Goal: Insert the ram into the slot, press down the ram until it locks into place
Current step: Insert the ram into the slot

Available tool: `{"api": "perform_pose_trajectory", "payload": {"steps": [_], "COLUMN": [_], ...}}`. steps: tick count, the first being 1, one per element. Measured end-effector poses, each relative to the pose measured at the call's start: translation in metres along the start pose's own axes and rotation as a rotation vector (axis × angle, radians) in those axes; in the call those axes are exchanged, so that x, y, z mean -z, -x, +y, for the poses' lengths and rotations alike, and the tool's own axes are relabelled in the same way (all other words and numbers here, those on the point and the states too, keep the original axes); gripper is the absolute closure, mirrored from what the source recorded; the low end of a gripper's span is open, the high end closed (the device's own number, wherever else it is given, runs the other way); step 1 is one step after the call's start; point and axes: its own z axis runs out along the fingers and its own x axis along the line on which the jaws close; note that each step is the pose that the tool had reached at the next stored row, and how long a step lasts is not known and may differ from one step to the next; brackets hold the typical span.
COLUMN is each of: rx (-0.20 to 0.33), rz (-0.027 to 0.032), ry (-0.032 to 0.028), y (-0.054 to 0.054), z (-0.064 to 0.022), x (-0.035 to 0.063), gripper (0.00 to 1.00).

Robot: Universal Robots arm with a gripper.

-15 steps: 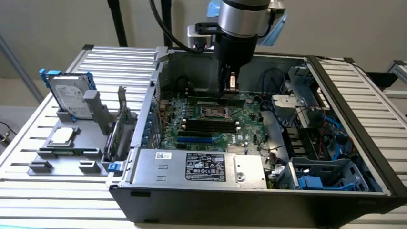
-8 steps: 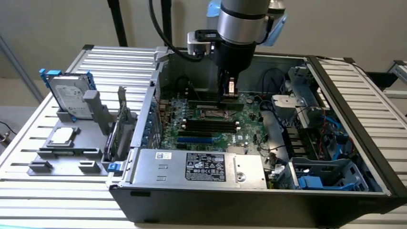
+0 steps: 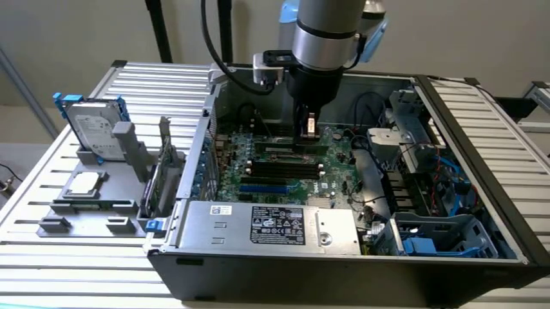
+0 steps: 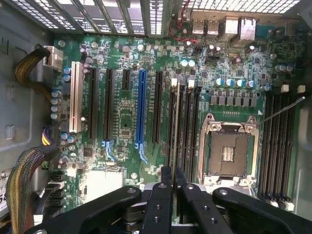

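Gripper (image 3: 307, 134) pinched near-shut on ram (image 4: 178, 122) — stick edge-on at black slot bank (image 4: 187, 122) beside CPU socket (image 4: 228, 151), seating depth unclear. Risks: slight tilt or neighbour-slot offset — jamming on white latch (image 4: 191, 84), bent stick, slip from grip.

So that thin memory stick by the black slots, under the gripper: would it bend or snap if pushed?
Probably stiff: the ram shows as a straight thin edge along the slots. Likely light, being so thin. Perhaps fragile sideways: it stands on edge beneath the gripper, so an off-line push might tip or crack it.
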Motion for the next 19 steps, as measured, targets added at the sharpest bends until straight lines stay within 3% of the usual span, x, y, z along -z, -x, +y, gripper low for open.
{"api": "perform_pose_trajectory", "payload": {"steps": [19], "rx": [0.000], "rz": [-0.0001], "ry": [0.0008], "y": [-0.001], "z": [-0.0003], "x": [-0.0346], "gripper": [0.87]}}
